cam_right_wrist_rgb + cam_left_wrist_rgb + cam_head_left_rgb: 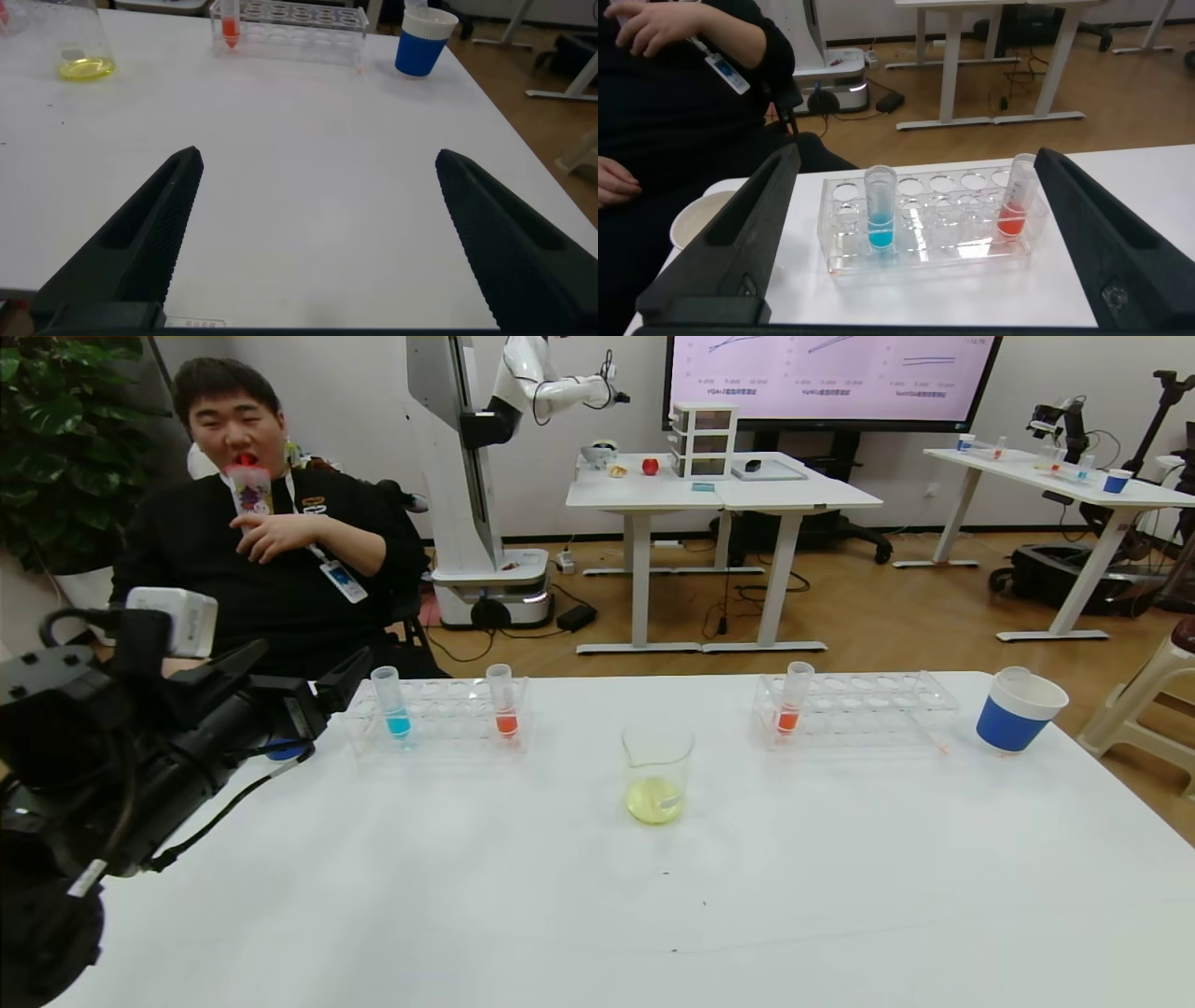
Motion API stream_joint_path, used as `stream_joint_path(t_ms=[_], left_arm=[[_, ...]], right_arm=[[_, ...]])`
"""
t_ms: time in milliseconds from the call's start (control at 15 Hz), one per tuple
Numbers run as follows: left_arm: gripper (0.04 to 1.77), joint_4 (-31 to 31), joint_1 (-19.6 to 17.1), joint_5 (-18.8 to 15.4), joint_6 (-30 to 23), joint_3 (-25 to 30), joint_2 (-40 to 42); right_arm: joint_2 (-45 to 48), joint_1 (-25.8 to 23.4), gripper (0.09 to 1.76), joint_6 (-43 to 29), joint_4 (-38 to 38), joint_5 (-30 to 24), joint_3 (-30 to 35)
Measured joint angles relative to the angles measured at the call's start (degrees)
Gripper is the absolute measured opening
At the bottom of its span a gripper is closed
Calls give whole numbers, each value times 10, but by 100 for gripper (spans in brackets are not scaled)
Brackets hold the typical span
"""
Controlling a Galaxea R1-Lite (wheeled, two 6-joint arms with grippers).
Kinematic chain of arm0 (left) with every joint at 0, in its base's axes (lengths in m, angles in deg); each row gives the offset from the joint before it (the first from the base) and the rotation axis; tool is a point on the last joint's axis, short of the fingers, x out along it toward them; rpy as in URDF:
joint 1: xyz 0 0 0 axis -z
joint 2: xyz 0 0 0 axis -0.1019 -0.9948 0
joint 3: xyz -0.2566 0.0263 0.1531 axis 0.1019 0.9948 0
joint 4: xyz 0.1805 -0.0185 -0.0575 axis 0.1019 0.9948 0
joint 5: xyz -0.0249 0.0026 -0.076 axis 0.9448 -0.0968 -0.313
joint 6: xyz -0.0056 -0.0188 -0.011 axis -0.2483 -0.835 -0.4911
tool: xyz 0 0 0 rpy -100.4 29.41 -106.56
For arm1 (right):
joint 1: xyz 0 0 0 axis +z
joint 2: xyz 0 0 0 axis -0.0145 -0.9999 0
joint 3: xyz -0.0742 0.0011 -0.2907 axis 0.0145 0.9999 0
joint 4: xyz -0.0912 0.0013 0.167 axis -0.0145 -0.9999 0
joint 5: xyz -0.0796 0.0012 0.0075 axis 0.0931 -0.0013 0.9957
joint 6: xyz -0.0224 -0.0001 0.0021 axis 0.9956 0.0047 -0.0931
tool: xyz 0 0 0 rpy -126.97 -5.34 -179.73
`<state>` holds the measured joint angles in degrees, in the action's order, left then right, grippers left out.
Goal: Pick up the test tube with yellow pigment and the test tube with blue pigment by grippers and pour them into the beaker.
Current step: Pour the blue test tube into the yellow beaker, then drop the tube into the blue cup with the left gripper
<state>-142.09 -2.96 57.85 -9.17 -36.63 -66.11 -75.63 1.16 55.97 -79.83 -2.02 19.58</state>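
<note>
At the left edge of the head view, the left gripper (313, 695) stands wide open with nothing between its fingers, aimed at a clear rack (439, 714). There the test tube with blue pigment (393, 703) stands upright, cyan liquid low inside. At frame centre, the beaker (657, 773) holds shallow yellow liquid. The right gripper (313, 233) hangs wide open and empty over bare table (308, 149).

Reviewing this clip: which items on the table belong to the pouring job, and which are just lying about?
Part of the job:
- blue test tube, upright in the left rack
- beaker, already holding yellow liquid
- left gripper, open, facing the blue tube
- right gripper, open over bare table

Lying about:
- orange-red tubes
- right rack
- blue-sleeved paper cup
</note>
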Motion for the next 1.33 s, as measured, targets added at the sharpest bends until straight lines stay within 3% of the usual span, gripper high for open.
stream_joint_path(t_ms=[200, 333, 667, 1067, 1333], left_arm=[[175, -93, -2, 2, 2, -6, -108], [175, -119, -2, 2, 4, -12, -167], [175, -125, -5, 6, 1, -72, -249], [175, -124, -1, 47, -6, -202, -334], [175, -124, -3, 61, -11, -236, -372]], right_arm=[[0, 0, 174, 0, 0, 0, 0], [0, 0, 174, 0, 0, 0, 0], [0, 0, 174, 0, 0, 0, 0], [0, 0, 174, 0, 0, 0, 0], [0, 0, 174, 0, 0, 0, 0]])
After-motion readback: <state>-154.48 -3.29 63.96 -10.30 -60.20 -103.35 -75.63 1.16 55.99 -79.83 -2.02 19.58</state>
